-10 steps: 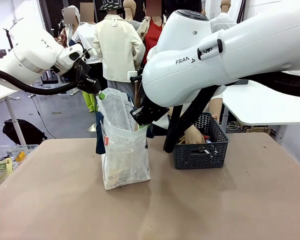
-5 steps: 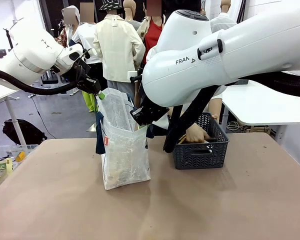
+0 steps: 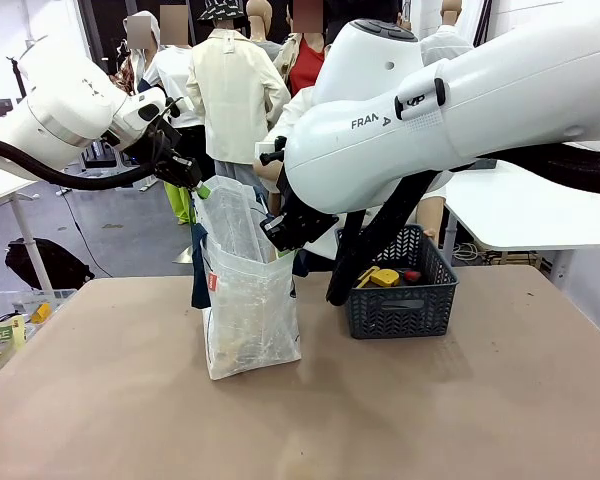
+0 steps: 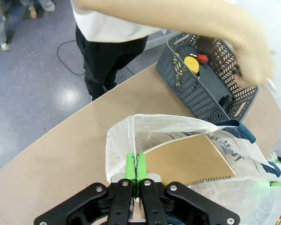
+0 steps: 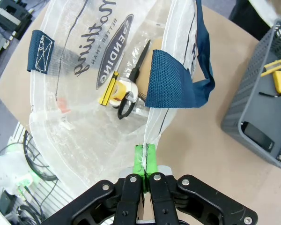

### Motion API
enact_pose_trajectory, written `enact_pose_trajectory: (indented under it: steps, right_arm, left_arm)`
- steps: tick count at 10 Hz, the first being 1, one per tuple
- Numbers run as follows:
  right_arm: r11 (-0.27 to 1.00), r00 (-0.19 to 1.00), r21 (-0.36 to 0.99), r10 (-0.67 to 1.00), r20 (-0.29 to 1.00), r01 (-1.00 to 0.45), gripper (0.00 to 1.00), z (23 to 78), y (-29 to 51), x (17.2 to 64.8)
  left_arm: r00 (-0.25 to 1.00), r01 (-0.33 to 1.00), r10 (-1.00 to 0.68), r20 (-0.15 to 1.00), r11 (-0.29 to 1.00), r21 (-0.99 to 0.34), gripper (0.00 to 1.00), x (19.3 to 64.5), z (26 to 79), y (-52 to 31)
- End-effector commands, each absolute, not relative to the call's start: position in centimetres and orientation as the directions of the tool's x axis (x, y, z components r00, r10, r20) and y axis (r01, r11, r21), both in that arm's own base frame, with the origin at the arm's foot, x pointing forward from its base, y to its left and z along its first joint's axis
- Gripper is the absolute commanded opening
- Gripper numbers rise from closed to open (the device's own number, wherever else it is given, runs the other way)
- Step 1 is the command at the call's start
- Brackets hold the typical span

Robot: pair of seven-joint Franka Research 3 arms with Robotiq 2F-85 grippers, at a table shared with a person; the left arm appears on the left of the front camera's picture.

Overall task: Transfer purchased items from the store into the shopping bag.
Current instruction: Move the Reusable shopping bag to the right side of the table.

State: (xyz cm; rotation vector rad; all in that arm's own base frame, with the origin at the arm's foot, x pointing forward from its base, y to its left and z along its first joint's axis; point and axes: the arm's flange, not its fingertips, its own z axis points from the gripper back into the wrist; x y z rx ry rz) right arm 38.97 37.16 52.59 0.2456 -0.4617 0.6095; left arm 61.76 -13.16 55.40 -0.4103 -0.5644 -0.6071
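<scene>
Left end effector [image 4: 136, 163] pinches the shopping bag's [image 3: 250, 300] rim, pads pressed together on the plastic. Right end effector [image 5: 146, 157] clamps the opposite edge beside a blue handle [image 5: 171, 79], and the mouth gapes between them. The bag stands on the worktop [image 3: 450, 420], near the basket [image 3: 400, 312] but apart from it, with bare worktop in front. A hand [image 4: 246, 47] hovers above the basket.

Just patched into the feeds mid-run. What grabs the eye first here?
The shopping bag stands mid-table, its mouth stretched open between the left gripper and the right gripper, each shut on a rim edge. Inside lie a tan spiral notebook and black scissors. To its right, a person's hand hovers over the dark grey basket, which holds a yellow item.
</scene>
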Motion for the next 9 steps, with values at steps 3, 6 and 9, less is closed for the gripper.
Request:
enact_pose_trajectory:
  steps: [3,6,9]
  right_arm:
    - [0.791,0.716,0.079,0.500,0.488,-0.606,0.00,52.69,37.02,38.98]
    - [0.791,0.716,0.079,0.500,0.488,-0.606,0.00,52.69,37.02,38.98]
    - [0.791,0.716,0.079,0.500,0.488,-0.606,0.00,52.69,37.02,38.98]
  left_arm:
    - [0.681,0.630,-0.413,0.605,0.752,-0.195,0.00,61.78,55.48,-12.93]
    - [0.681,0.630,-0.413,0.605,0.752,-0.195,0.00,61.78,55.48,-12.93]
    - [0.681,0.630,-0.413,0.605,0.752,-0.195,0.00,61.78,55.48,-12.93]
